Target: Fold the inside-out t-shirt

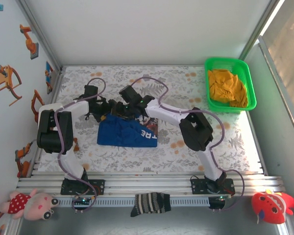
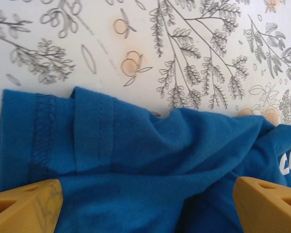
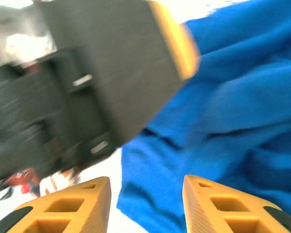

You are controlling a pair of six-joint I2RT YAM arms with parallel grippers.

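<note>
- Landmark: green basket [image 1: 226, 60], standing at the far right corner of the flower-printed bench [image 1: 186, 78] and holding an orange-yellow cloth [image 1: 226, 87].
- Inside-out t-shirt [image 1: 125, 132]: a royal-blue, wrinkled bundle lying flat on the bench, well to the left of the basket and nearer the arm bases than it.
- Long axis: the bundle runs left to right, roughly parallel to the bench's near edge. Its far edge slopes down from the end farthest from the basket toward the end nearest it.
- Ends: the end toward the basket carries white lettering beside a multicoloured printed picture. In the left wrist view the t-shirt [image 2: 160, 160] shows a stitched, doubled hem at the left of the picture and a scrap of white print at the right edge.
- Left gripper [image 1: 100, 109]: at the shirt's far corner, the one farthest from the basket. In its own view [image 2: 150, 206] the jaws stand wide apart, with blue cloth lying between them and not clamped.
- Right gripper [image 1: 122, 106]: at the shirt's far edge, on the basket side of the left gripper. In its own blurred view [image 3: 148, 204] the jaws are apart, unclamped, over the edge of the blue cloth [image 3: 242, 107].
- Black-and-white striped sock [image 1: 150, 203]: on the front rail, well apart from the basket.
</note>
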